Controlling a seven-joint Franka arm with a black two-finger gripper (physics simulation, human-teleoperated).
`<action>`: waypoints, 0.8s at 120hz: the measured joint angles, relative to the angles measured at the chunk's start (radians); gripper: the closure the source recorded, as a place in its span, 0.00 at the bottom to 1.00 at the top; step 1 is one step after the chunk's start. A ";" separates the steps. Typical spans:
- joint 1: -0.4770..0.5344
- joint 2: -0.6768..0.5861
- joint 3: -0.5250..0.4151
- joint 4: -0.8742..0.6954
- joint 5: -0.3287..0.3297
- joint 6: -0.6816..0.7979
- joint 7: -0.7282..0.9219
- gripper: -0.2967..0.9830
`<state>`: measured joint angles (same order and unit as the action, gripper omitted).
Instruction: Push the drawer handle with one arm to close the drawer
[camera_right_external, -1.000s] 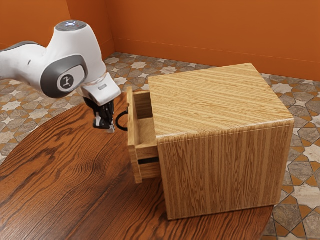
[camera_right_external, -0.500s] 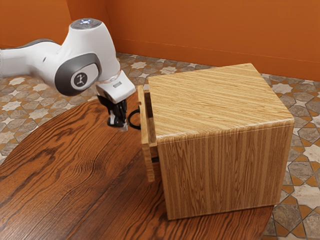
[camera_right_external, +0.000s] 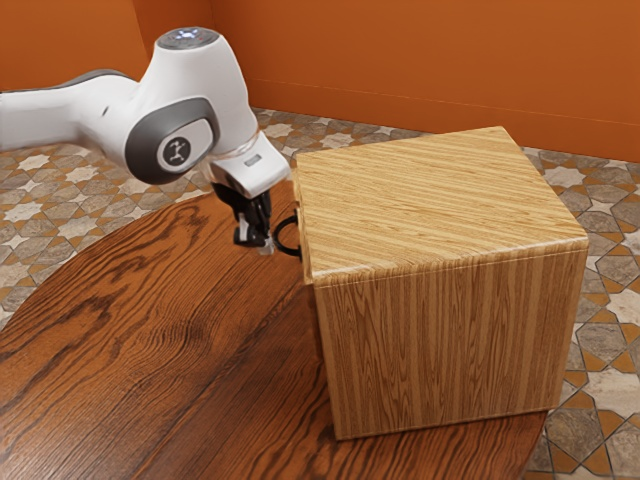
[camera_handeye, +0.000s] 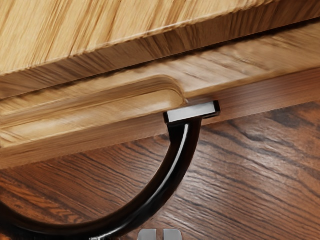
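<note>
Curved black handle (camera_handeye: 179, 162) on wooden drawer (camera_handeye: 240, 72), nearly shut

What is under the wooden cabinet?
The cabinet stands on the brown table. The part of the table directly beneath is covered, so I can't see what is there.

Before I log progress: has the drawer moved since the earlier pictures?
Yes, toward the exterior view's right: the drawer front, earlier out from the cabinet, is now close to it.
</note>
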<state>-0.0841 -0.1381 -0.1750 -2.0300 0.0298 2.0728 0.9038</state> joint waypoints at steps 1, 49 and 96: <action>0.000 0.001 0.000 0.000 0.000 0.000 0.000 0.84; -0.019 0.022 0.000 0.008 0.001 0.011 -0.013 0.85; 0.078 -0.185 0.010 -0.049 0.046 -0.133 -0.045 0.71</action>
<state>-0.0065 -0.3230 -0.1655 -2.0791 0.0760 1.9397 0.8585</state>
